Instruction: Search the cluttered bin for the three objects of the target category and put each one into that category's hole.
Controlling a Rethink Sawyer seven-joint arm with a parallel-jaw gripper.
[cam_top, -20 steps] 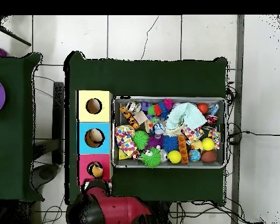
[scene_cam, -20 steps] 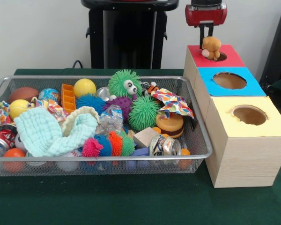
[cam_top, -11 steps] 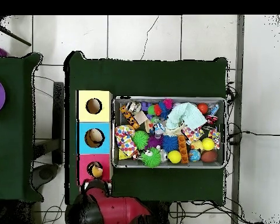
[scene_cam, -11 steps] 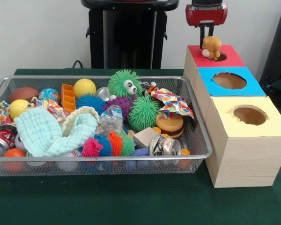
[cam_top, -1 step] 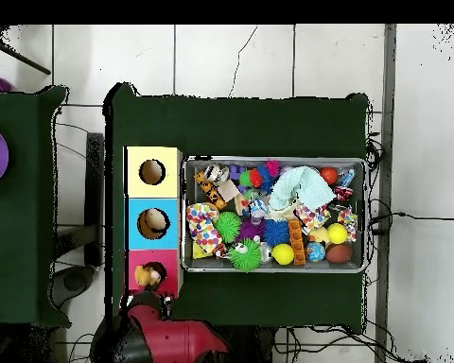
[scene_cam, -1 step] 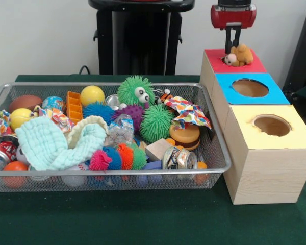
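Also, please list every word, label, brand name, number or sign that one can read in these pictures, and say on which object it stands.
No text can be read in either view.
Crushed can at the bin's front: print on the side, too blurred to read.
Red can at the bin's left end: markings too small to read.
Red-topped box, blue-topped box, yellow-topped box: plain colour, no labels.

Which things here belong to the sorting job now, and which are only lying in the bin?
Job: claw; small plush bear lying at the hole of the red box; wire bin.

Lying about: green spiky ball; mint cloth; yellow ball; crushed can.
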